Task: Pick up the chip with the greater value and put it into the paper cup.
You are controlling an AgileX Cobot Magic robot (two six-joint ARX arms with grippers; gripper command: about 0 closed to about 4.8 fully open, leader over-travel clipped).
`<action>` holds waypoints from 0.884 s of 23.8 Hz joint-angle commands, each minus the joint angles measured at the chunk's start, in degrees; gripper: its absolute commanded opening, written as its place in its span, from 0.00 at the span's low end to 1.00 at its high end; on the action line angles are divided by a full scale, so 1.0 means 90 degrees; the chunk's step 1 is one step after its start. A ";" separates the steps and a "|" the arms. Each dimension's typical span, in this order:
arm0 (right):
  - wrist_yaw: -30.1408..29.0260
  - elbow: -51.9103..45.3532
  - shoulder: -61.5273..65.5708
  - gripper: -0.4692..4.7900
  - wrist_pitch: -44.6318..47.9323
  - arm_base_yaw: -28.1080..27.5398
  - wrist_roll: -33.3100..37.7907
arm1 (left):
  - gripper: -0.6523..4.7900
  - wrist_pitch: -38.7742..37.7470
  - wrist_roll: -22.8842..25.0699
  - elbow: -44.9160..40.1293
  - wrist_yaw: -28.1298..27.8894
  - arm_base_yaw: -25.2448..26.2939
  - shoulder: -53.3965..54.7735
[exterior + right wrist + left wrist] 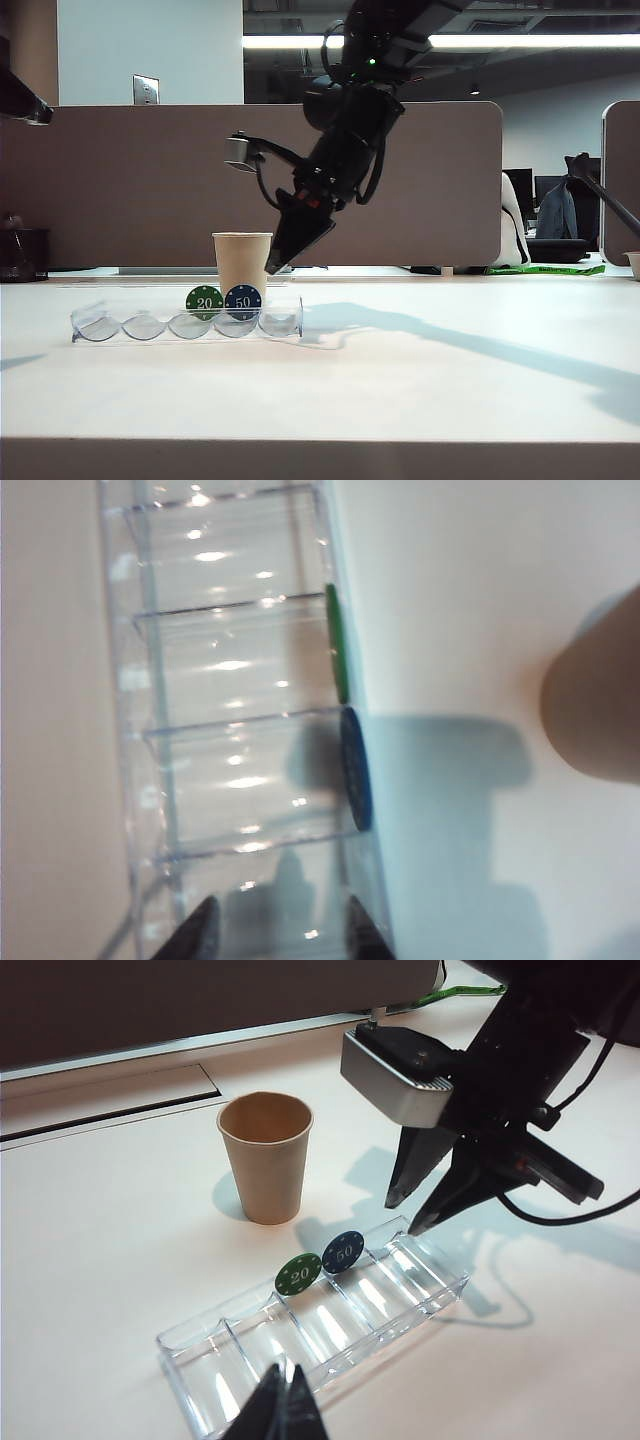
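Right tool (412, 1217) parted above tray (420, 1305) end; left tool (284, 1412) (pinched) raised away from tray.

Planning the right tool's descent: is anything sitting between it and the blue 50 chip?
Nothing visible blocks it. The right tool hangs open above the clear tray, beside the blue 50 chip. The green 20 chip stands edge-up in the next slot on the far side; the paper cup is behind the tray.

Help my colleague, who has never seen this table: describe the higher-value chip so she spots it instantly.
Find the tan paper cup; before it lies a clear plastic tray. Two chips stand on edge in it, and yours is the dark-blue chip marked 50, beside the green 20 chip.
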 commanded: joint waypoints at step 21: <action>-0.0036 0.0012 -0.0061 0.43 0.0814 0.0277 0.0005 | 0.11 0.0080 0.0010 0.0034 0.0039 0.0002 -0.0002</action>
